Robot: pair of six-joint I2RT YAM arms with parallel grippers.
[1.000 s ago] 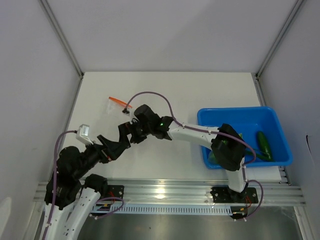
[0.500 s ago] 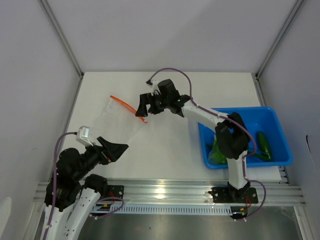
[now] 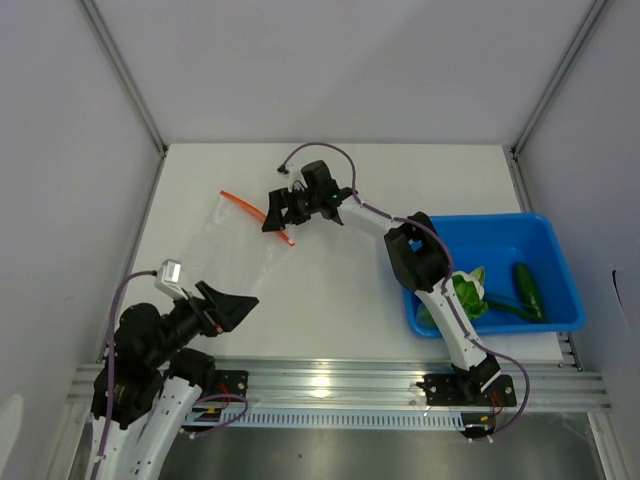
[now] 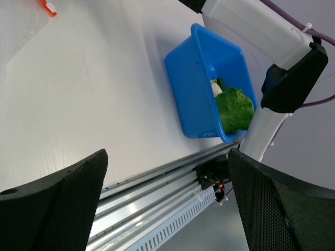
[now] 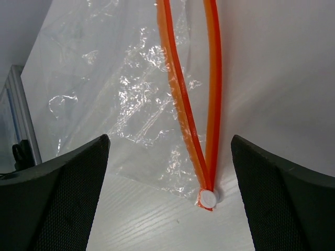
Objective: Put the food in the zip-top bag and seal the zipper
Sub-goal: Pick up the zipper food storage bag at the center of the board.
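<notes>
Right jaws released and empty above the parted zipper (image 5: 180, 107) of the zip-top bag (image 3: 238, 240), flat on the bench (image 3: 340, 290), likely to grip its mouth. Left jaws released, idle. Food (image 3: 468, 294) in blue bin (image 3: 470, 220).

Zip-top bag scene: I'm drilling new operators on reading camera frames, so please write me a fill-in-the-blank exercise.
The food lies in the ___ bin.
The zip-top bag holds ___ food.
The zipper lies under the right gripper, whose jaws stand ___.
The left gripper holds ___.
Missing: blue; no; open; nothing.
</notes>
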